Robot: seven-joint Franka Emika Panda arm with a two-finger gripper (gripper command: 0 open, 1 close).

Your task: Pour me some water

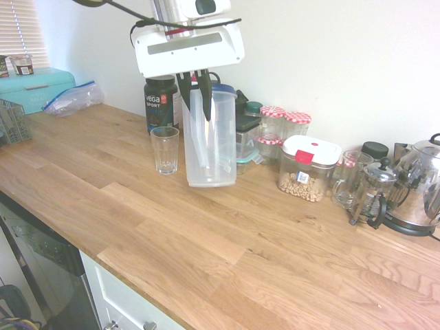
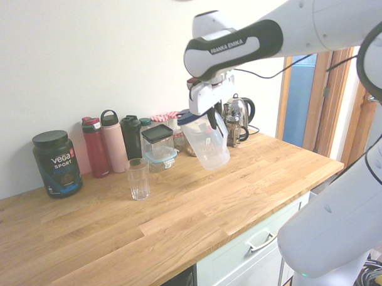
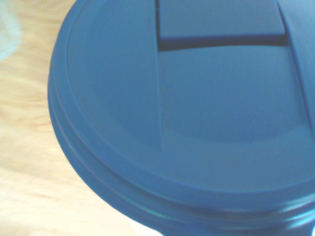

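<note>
1. The pincer [image 1: 197, 86] is closed on the upper part of a clear plastic pitcher [image 1: 210, 144] with a blue lid [image 3: 187, 123].
2. In the second exterior view the pitcher [image 2: 206, 143] hangs tilted, clear of the tabletop [image 2: 195, 212].
3. An empty drinking glass [image 1: 165, 150] stands upright on the tabletop just beside the pitcher.
4. A dark tub [image 1: 159, 103] stands behind the glass, by the wall.

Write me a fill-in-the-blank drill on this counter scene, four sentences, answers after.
1. The gripper holds the pitcher by its ___.
2. The pitcher's lid is ___ in colour.
3. In the second exterior view, the pitcher hangs ___ the counter, tilted.
4. The glass on the counter is ___ of water.

Missing words: handle; blue; above; empty
</note>
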